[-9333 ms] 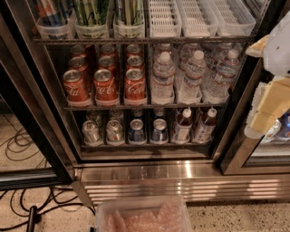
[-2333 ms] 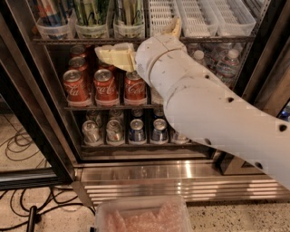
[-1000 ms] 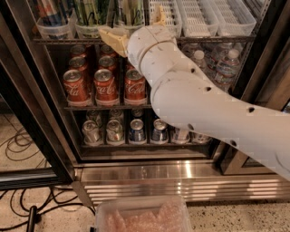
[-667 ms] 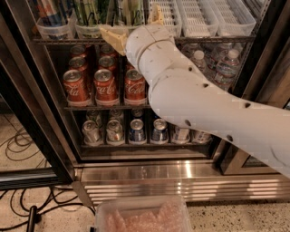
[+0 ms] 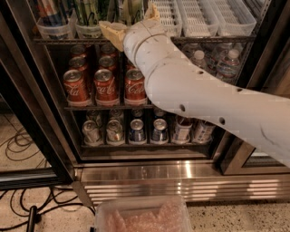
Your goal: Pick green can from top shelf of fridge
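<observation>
Green cans with pale streaks stand in clear tubs on the top shelf (image 5: 59, 41) of the fridge, one group at the left (image 5: 88, 10) and one behind my wrist (image 5: 131, 7). My white arm reaches in from the right. My gripper (image 5: 129, 17) is at the front rail of the top shelf, right in front of the middle tub. Its cream fingers (image 5: 111, 31) are spread apart, one left of the wrist and one above it. It holds nothing that I can see. The wrist hides most of the middle tub.
A blue-and-red can (image 5: 50, 9) stands at the far left of the top shelf, white slotted trays (image 5: 199, 16) to the right. Red cola cans (image 5: 106, 84) and water bottles (image 5: 222, 63) fill the rack below. A plastic tub (image 5: 145, 217) and cables (image 5: 18, 145) are on the floor.
The arm swung in from the right edge and across the fridge front. Over the last second the gripper rose a little towards the top shelf rail.
</observation>
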